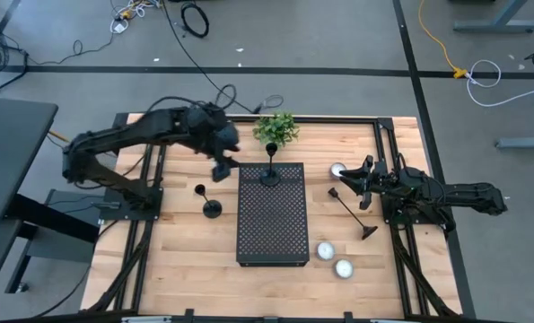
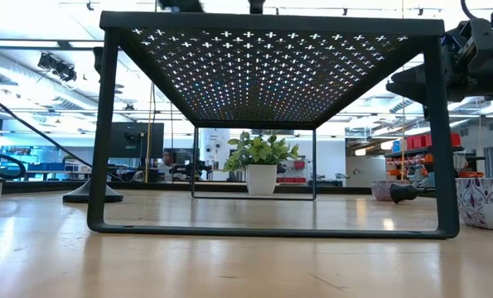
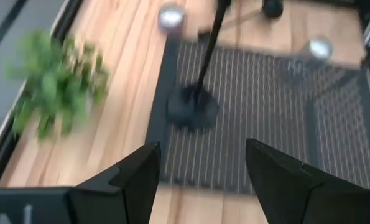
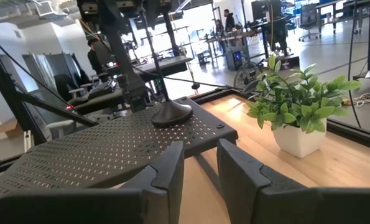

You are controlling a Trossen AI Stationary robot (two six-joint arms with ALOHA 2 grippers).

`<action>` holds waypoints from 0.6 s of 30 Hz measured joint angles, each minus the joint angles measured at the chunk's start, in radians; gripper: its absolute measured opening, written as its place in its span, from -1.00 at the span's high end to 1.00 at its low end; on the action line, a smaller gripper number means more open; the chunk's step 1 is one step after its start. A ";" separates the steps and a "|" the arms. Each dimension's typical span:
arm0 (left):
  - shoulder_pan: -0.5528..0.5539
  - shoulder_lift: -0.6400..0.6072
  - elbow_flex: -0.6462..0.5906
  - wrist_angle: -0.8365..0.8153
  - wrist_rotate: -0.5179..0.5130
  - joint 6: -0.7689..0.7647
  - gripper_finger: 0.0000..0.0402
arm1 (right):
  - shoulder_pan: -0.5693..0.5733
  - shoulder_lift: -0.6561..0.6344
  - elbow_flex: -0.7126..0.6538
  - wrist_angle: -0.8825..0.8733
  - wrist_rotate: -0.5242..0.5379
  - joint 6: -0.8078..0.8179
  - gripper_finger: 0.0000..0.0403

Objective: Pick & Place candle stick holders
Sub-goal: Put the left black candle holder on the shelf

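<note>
One black candle stick holder (image 1: 270, 170) stands upright on its round base (image 3: 194, 107) at the far end of the black perforated tray (image 1: 272, 229). My left gripper (image 1: 222, 170) hangs open just left of it, clear of the holder, fingers apart (image 3: 200, 168). A second holder (image 1: 210, 205) stands on the table left of the tray. A third (image 1: 352, 213) lies on its side right of the tray. My right gripper (image 1: 343, 182) rests beyond that one, fingers narrowly apart (image 4: 200, 165) with nothing between them.
A small potted plant (image 1: 276, 130) stands at the far edge behind the tray. White tealights sit at the far right (image 1: 338, 169) and near the tray's near right corner (image 1: 325, 251), (image 1: 343, 267). Bare wood shows left of the tray.
</note>
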 joint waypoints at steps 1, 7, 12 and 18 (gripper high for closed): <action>-0.001 -0.019 0.000 -0.048 -0.010 -0.014 -0.17 | 0.000 0.000 0.000 0.000 0.000 0.000 0.52; -0.057 -0.103 0.000 -0.317 -0.141 -0.178 -0.17 | 0.000 0.000 0.000 0.000 0.000 0.000 0.52; -0.158 -0.134 -0.005 -0.486 -0.198 -0.376 -0.17 | 0.000 0.000 0.000 0.001 -0.001 0.000 0.52; -0.330 -0.165 -0.129 -0.530 -0.253 -0.565 -0.16 | 0.000 0.000 0.000 0.001 0.001 0.000 0.52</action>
